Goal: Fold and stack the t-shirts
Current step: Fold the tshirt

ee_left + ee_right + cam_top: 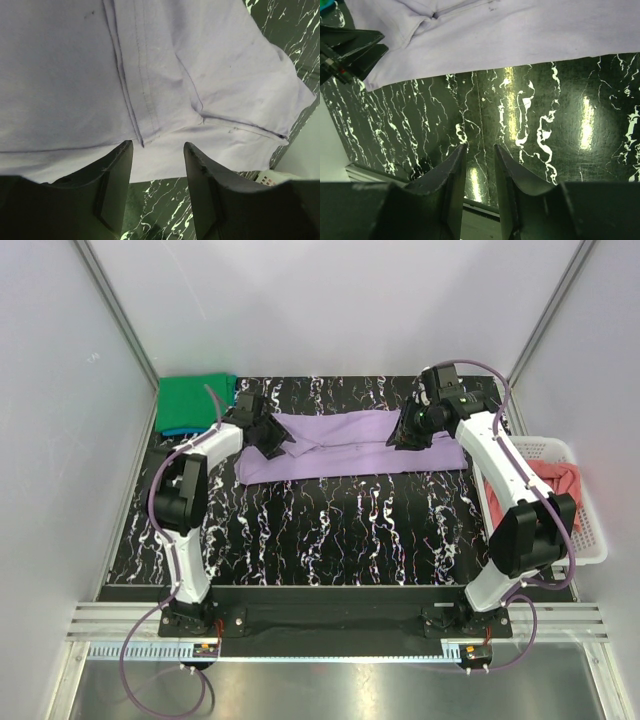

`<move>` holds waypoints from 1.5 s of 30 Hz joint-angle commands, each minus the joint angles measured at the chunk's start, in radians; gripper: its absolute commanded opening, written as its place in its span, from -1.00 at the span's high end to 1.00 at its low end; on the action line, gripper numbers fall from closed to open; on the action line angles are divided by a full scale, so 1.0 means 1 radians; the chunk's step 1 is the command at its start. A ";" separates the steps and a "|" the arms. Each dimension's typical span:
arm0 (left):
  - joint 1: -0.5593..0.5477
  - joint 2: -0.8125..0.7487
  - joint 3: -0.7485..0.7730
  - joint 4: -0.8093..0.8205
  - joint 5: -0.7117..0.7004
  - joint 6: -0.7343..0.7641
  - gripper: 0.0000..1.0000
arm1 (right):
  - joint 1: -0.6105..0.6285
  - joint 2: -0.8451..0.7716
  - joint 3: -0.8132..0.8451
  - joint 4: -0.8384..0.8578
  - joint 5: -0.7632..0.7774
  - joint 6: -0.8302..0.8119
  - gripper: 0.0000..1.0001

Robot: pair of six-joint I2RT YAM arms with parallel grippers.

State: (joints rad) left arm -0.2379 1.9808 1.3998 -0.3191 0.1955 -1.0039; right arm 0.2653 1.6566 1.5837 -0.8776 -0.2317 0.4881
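Note:
A light purple t-shirt [350, 443] lies folded into a long strip across the far middle of the black marbled table [330, 530]. My left gripper [272, 443] is at the shirt's left end, open and empty, its tips over the shirt's edge [165, 150]. My right gripper [403, 438] hovers at the shirt's right end, open and empty, with bare table between its fingers [479, 150]; the shirt [510, 35] lies ahead of it. A bright green shirt [193, 402] lies folded on a blue one [178, 431] at the far left. A salmon pink shirt [556, 483] lies in the basket.
The white lattice basket [585, 530] stands at the table's right edge, close to the right arm. White walls close in the back and sides. The left gripper [347, 47] shows at the top left of the right wrist view.

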 commanded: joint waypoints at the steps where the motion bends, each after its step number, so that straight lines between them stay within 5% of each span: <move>1: -0.005 0.019 0.086 0.003 -0.057 -0.029 -0.01 | -0.001 -0.029 0.012 0.006 -0.037 0.006 0.29; 15: -0.046 0.096 0.142 -0.060 -0.114 -0.048 0.08 | -0.001 -0.023 0.076 -0.041 0.009 -0.014 0.29; 29: -0.052 0.116 0.154 -0.069 -0.136 -0.048 0.49 | -0.001 -0.040 0.076 -0.050 0.034 -0.019 0.28; 34: -0.052 0.115 0.165 -0.023 -0.122 -0.056 1.00 | -0.001 -0.050 0.071 -0.052 0.043 -0.020 0.29; 45: -0.061 0.136 0.202 0.242 -0.054 -0.023 1.00 | -0.003 -0.064 0.047 -0.049 0.052 -0.020 0.28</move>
State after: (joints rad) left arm -0.2920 2.1002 1.5330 -0.2070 0.1123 -1.0534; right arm 0.2653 1.6421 1.6176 -0.9279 -0.1951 0.4816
